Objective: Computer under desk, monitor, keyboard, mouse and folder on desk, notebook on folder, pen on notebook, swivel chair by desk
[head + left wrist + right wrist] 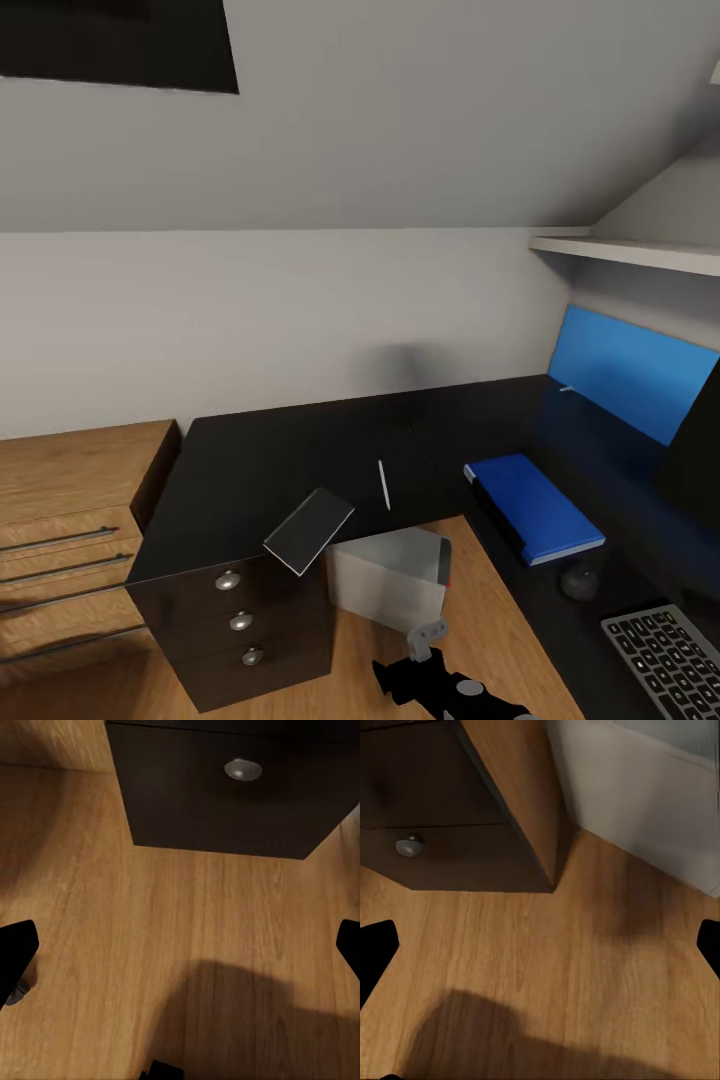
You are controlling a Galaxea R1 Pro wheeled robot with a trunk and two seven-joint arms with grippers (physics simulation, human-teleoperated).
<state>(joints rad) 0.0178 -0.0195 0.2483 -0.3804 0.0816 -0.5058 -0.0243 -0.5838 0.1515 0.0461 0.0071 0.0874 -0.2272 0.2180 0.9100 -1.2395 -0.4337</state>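
The black desk (290, 450) runs along the wall and turns down the right side. A grey notebook (309, 530) lies at the desk's front edge above the drawers, one corner overhanging. The white pen (383, 485) lies just to the right of it. On the right wing are the blue folder (535, 507), the dark mouse (578, 581) and the keyboard (665, 655). The monitor (697, 450) is cut off at the right edge. The white computer (390, 577) stands under the desk. My left gripper (180, 952) and right gripper (540, 952) are both open over the wood floor, empty. The swivel chair is out of view.
A light wooden drawer chest (60, 520) stands against the desk's left end. A blue wall panel (630, 370) and a white shelf (630, 252) are above the right wing. Desk drawer knobs (243, 769) (409, 845) lie close ahead of both wrists. Part of my arm (440, 685) is low in the head view.
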